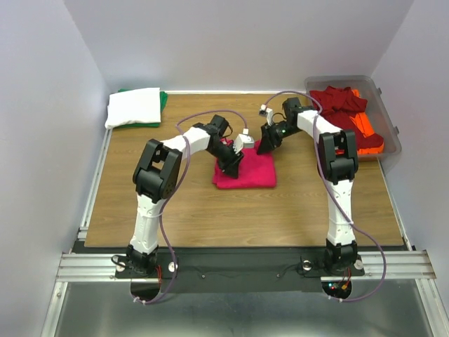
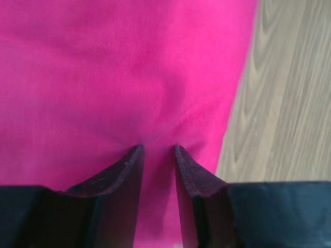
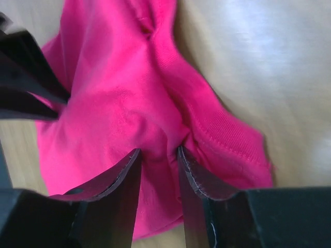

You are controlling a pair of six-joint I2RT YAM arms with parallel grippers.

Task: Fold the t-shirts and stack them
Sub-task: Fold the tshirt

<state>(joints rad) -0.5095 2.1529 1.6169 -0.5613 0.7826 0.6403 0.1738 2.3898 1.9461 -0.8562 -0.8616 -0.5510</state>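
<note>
The bright pink-red t-shirt (image 1: 247,173) lies folded into a small rectangle at the middle of the table. My left gripper (image 1: 232,163) is down on its left part; in the left wrist view the cloth (image 2: 129,77) puckers between the narrow fingertips of that gripper (image 2: 158,147), part open over it. My right gripper (image 1: 266,144) is at the shirt's far right corner; in the right wrist view it (image 3: 159,151) is shut on a bunched fold of the shirt (image 3: 119,103), near a hemmed edge (image 3: 232,144).
A white t-shirt (image 1: 133,107) lies folded on a green one (image 1: 163,100) at the back left. A clear grey bin (image 1: 390,123) at the back right holds dark red (image 1: 338,102) and orange (image 1: 367,133) shirts. Bare wood (image 1: 210,210) lies in front.
</note>
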